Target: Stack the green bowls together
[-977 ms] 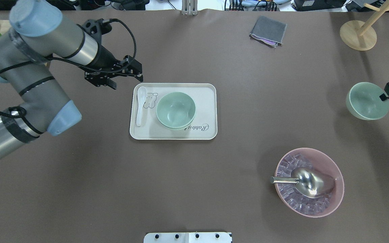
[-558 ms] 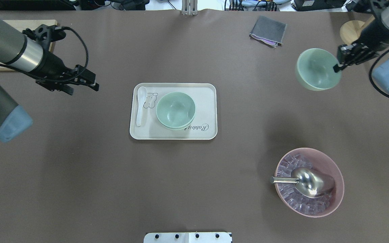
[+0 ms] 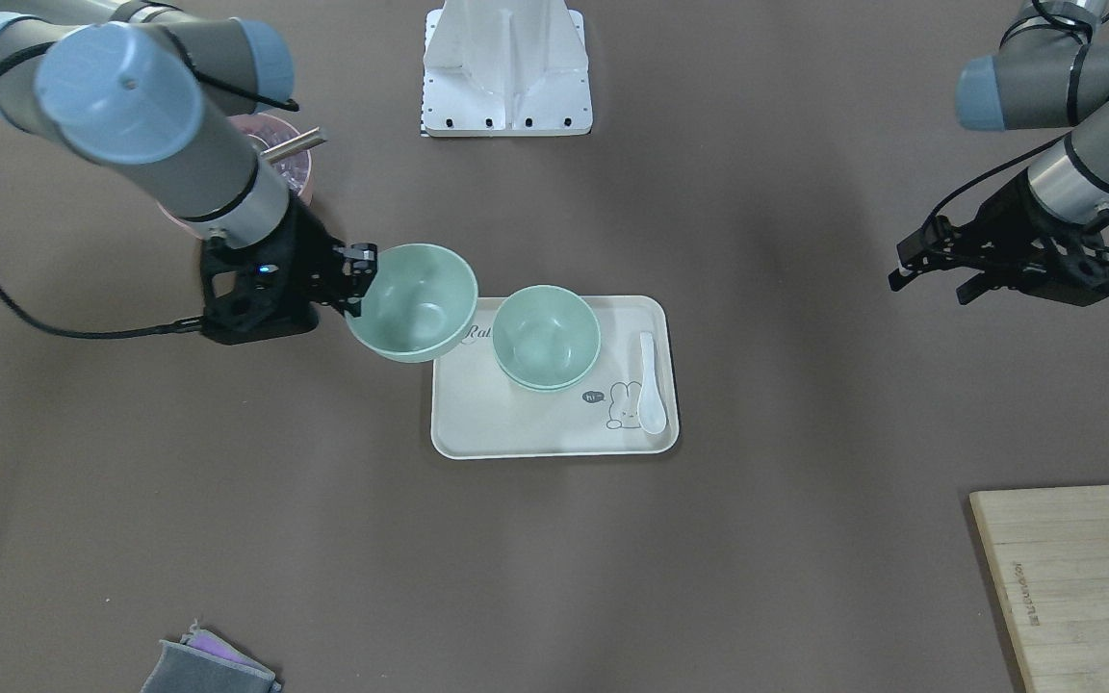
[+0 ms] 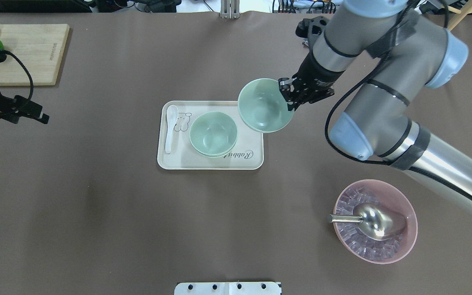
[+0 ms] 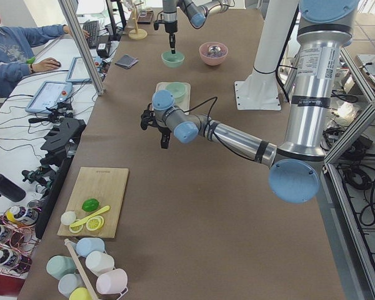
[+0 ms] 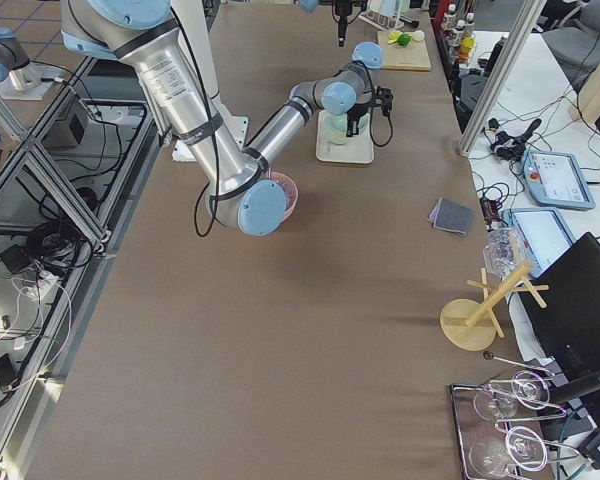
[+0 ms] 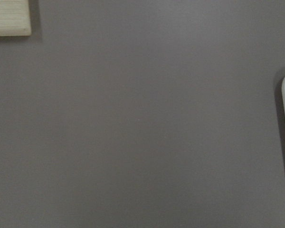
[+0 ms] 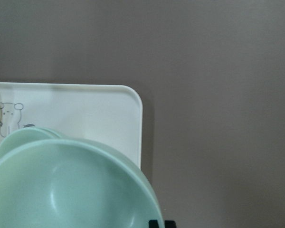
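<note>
Two pale green bowls (image 4: 213, 134) sit nested on the cream tray (image 4: 211, 164), also in the front view (image 3: 546, 337). My right gripper (image 4: 287, 98) is shut on the rim of a third green bowl (image 4: 265, 105) and holds it above the tray's far right corner, tilted a little; it also shows in the front view (image 3: 412, 301) and covers the lower left of the right wrist view (image 8: 71, 190). My left gripper (image 4: 41, 114) is open and empty, far left of the tray, also in the front view (image 3: 930, 284).
A white spoon (image 4: 171, 128) lies on the tray's left side. A pink bowl (image 4: 413, 225) with ice and a metal scoop (image 4: 367, 221) stands at the near right. A wooden board (image 4: 27, 53) lies far left. A grey cloth (image 3: 208, 664) lies at the far edge.
My right arm has carried the green bowl from the table's right side leftward to the tray's far right corner. My left arm has drawn back to the left edge.
</note>
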### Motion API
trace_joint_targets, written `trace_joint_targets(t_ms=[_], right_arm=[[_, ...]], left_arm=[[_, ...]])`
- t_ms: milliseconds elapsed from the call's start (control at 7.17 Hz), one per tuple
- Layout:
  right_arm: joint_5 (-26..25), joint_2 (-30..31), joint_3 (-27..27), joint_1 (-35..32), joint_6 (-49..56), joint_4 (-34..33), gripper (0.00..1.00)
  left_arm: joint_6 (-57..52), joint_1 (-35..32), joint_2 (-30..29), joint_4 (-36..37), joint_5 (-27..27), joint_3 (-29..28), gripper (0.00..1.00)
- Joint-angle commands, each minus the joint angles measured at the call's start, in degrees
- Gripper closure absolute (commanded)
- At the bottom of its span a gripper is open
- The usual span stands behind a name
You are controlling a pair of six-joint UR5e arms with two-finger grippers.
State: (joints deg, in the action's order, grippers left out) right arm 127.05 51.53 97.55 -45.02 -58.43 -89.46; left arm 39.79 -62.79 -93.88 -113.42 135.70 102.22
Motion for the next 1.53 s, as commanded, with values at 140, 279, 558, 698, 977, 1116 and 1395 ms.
trace_joint_targets(t_ms=[140, 279, 558, 698, 977, 1116, 1395], right_arm=[[-8.6, -8.7, -10.8, 7.2, -9.8, 8.8, 1.00], [-8.7, -8.8, -11.6, 8.2, -10.0, 9.6, 1.00], [-8.7, -8.5, -11.6, 8.6, -10.3, 9.8, 0.00], [-7.7, -8.3, -11.2, 7.1, -10.2, 9.5, 0.00], [1.8, -2.0, -8.6, -1.8, -6.6, 9.5, 0.00], [3.9, 3.6, -6.1, -6.4, 0.3, 9.0, 0.00], [8.1, 13.7, -6.1, -17.2, 18.4, 8.6, 0.00]], left_arm=[[-7.0, -4.0, 3.1, 0.2, 0.2, -1.1, 0.02], [-7.0, -4.0, 3.0, 0.1, 0.5, -1.1, 0.02], [-6.7, -4.0, 3.0, 0.1, 0.5, -1.1, 0.02], [-6.0, -4.0, 2.7, 0.3, 0.4, -1.1, 0.02], [-6.1, -4.6, 2.3, 3.0, 0.4, -1.0, 0.02], [-7.1, -6.2, 2.4, 3.7, 0.1, -1.1, 0.02], [-16.7, -9.9, 2.8, 7.1, -1.0, -1.6, 0.02]])
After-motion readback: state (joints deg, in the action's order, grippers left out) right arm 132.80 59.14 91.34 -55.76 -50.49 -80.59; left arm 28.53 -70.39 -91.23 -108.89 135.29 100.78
